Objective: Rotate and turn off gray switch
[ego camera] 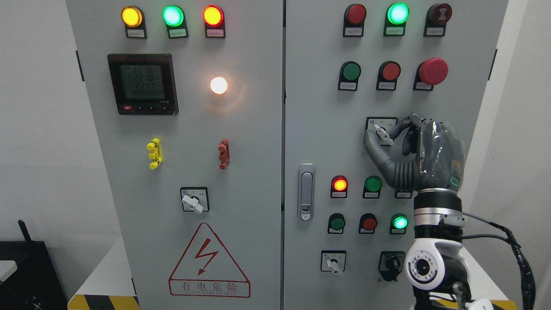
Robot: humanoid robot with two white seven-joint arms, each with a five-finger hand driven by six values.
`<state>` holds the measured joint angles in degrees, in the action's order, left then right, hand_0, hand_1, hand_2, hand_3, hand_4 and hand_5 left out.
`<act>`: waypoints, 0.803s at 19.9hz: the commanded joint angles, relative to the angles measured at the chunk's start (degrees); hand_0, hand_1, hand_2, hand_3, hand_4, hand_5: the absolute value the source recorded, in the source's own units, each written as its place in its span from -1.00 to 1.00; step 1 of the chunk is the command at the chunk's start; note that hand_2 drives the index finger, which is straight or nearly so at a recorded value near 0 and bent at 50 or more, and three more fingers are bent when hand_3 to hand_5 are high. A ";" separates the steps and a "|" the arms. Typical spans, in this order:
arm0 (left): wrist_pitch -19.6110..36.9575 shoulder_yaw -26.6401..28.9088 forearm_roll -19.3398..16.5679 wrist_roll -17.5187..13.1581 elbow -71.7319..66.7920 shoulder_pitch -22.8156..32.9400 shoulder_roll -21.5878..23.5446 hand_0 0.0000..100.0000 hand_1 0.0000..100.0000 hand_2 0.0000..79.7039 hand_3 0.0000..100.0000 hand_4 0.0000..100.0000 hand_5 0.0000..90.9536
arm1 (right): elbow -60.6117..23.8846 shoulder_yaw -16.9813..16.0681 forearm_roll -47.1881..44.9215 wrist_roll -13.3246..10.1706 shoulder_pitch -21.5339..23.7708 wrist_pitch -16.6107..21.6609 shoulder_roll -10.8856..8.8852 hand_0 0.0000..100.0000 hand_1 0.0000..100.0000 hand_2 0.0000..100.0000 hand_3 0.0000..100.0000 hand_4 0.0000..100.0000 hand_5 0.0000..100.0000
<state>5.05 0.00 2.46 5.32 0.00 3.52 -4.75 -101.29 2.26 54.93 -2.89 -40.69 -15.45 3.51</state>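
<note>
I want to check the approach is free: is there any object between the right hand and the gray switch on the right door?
Nothing visible stands between them. The right hand is already at the gray switch, with its thumb below the lever and its fingers curled in from the right. Whether they actually grip the lever cannot be told from this view.

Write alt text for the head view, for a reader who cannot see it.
The robot's right hand grips the gray switch on the right door of a gray electrical cabinet, thumb below and fingers above. Lit and unlit indicator lamps, pushbuttons and a red emergency stop button surround it. The left door carries a digital meter and a high-voltage warning triangle.
</note>
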 commanded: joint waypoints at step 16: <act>-0.04 -0.09 0.00 -0.05 -0.79 0.00 0.00 -0.76 -0.22 -1.00 -1.00 -1.00 -1.00 | 0.48 0.46 0.35 0.17 -0.09 -0.55 0.01 -0.38 -0.07 0.37 1.00 0.99 1.00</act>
<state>5.05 0.00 2.46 5.31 0.00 3.52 -4.75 -101.01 2.59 55.27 -3.19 -40.75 -16.03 3.51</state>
